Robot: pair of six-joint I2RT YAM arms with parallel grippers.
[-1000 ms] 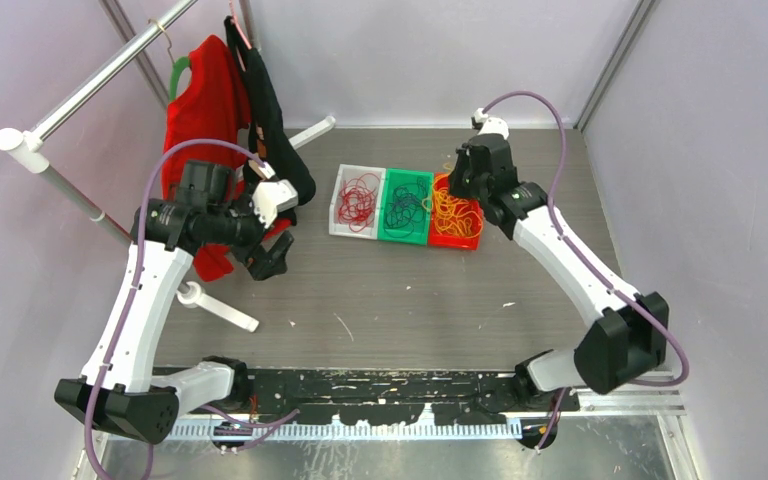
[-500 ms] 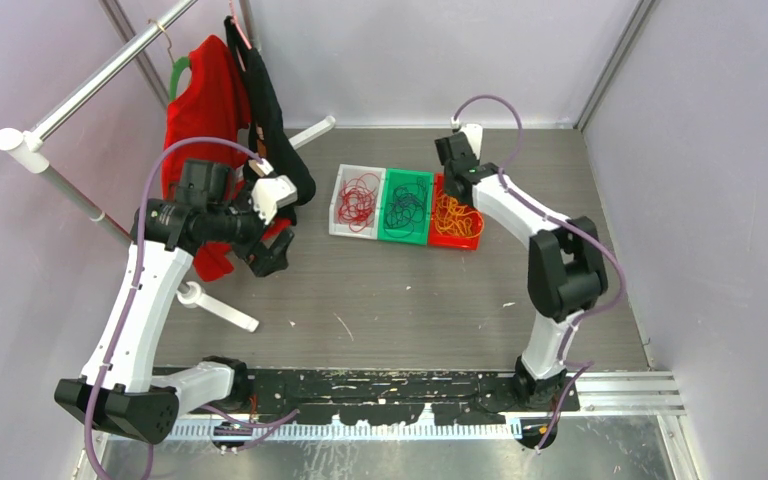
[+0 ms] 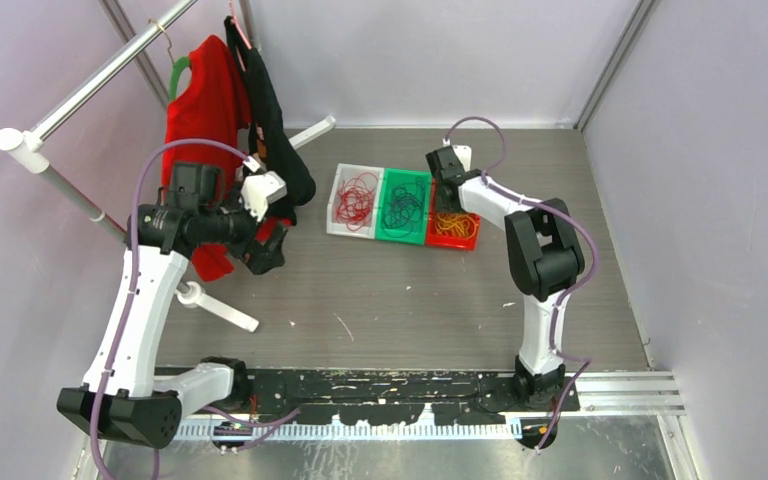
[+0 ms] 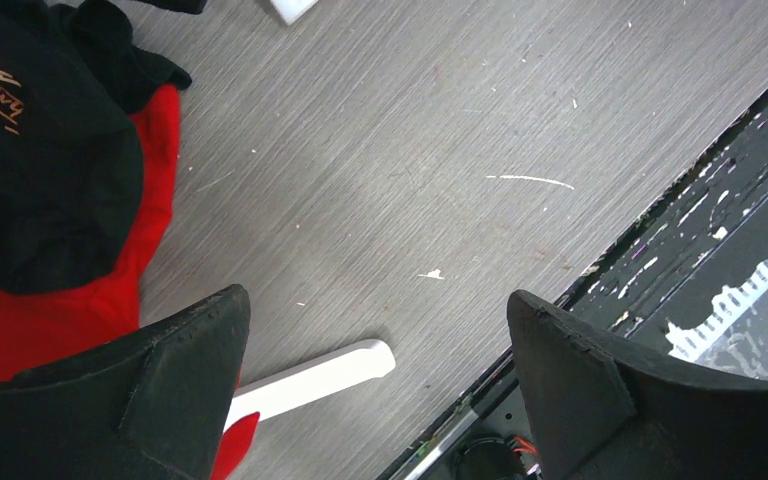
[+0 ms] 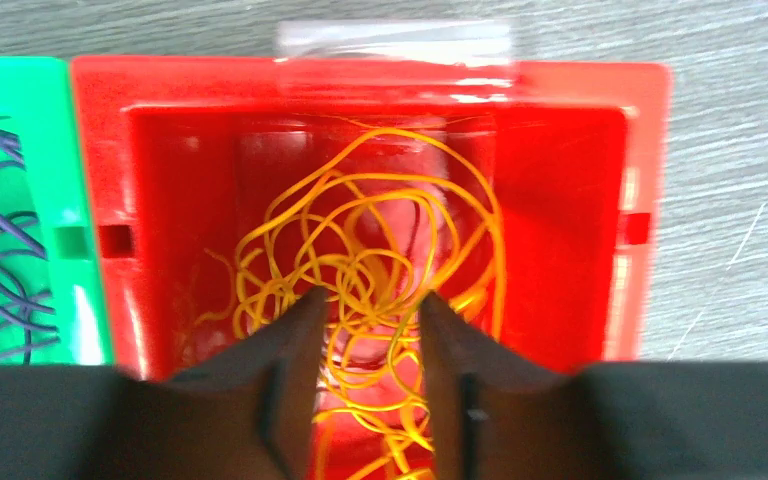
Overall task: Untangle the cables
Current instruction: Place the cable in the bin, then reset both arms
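Note:
The cables lie sorted in three bins side by side: red cables [image 3: 357, 198] in a white bin [image 3: 338, 213], dark purple ones [image 3: 403, 205] in a green bin [image 3: 396, 237], yellow-orange ones [image 3: 454, 226] in a red bin [image 3: 473, 241]. My right gripper [image 3: 447, 188] hangs over the far end of the red bin. In the right wrist view it [image 5: 372, 298] points down at the yellow-orange cables [image 5: 380, 230], jaws a little apart, strands showing in the gap, nothing pinched. My left gripper [image 3: 270, 250] is wide open and empty beside the clothes, far from the bins.
A clothes rack [image 3: 90, 85] with a red garment [image 3: 205, 100] and a black one [image 3: 275, 130] stands at the back left. Its white foot [image 4: 320, 372] lies below my left gripper [image 4: 375, 300]. Black rail [image 3: 380, 385] runs along the near edge.
The right arm has folded in and its gripper has moved lower over the red bin, with its jaws parting from shut. The left arm has barely shifted.

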